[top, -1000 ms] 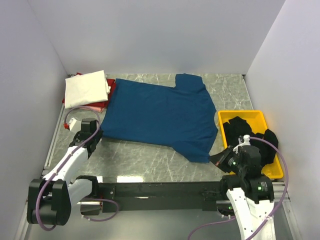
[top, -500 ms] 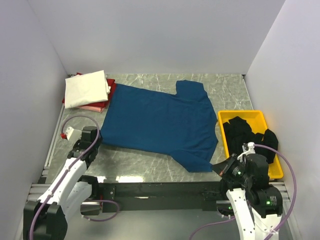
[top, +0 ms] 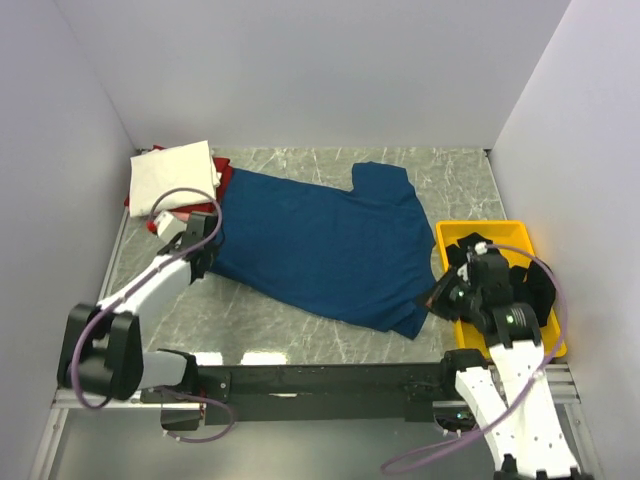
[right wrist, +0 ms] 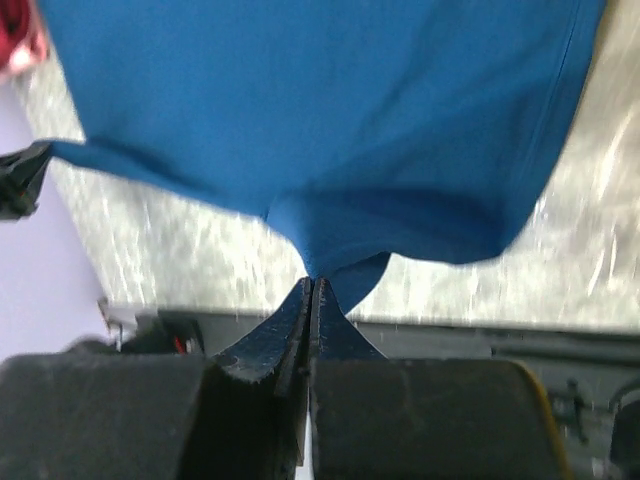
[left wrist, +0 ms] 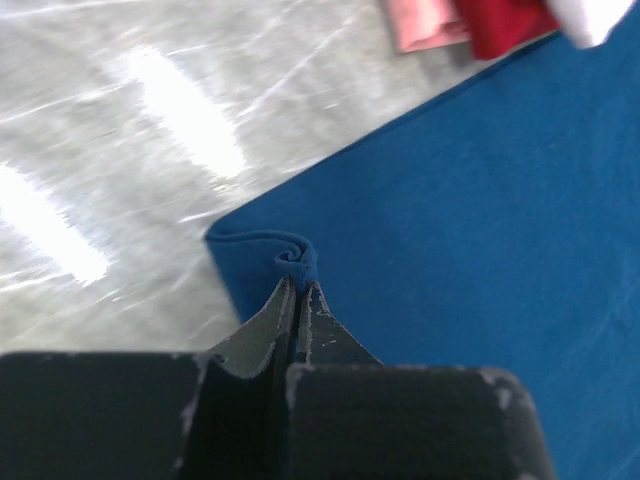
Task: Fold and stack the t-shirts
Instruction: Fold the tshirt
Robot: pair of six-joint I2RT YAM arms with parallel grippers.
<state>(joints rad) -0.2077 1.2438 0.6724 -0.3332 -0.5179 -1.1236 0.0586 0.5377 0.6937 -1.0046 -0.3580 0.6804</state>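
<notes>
The dark blue t-shirt (top: 320, 245) lies spread on the marble table, plain side up. My left gripper (top: 210, 243) is shut on its near left hem corner, which shows as a curled bit of cloth between the tips in the left wrist view (left wrist: 298, 283). My right gripper (top: 432, 300) is shut on the near right corner; in the right wrist view (right wrist: 312, 280) the cloth (right wrist: 320, 100) stretches away from the tips. A folded cream t-shirt (top: 172, 173) lies on a red one (top: 222, 172) at the far left. Black t-shirts (top: 520, 280) lie in the yellow tray.
The yellow tray (top: 480, 227) stands at the right edge, close beside my right arm. White walls close in the table on three sides. A pink cloth edge (left wrist: 425, 25) sticks out under the red shirt, just beyond the blue shirt's left edge.
Both grippers have moved away from the near edge, carrying the blue shirt's near corners with them. The left went up to the folded stack. The shirt's near hem has shifted back.
</notes>
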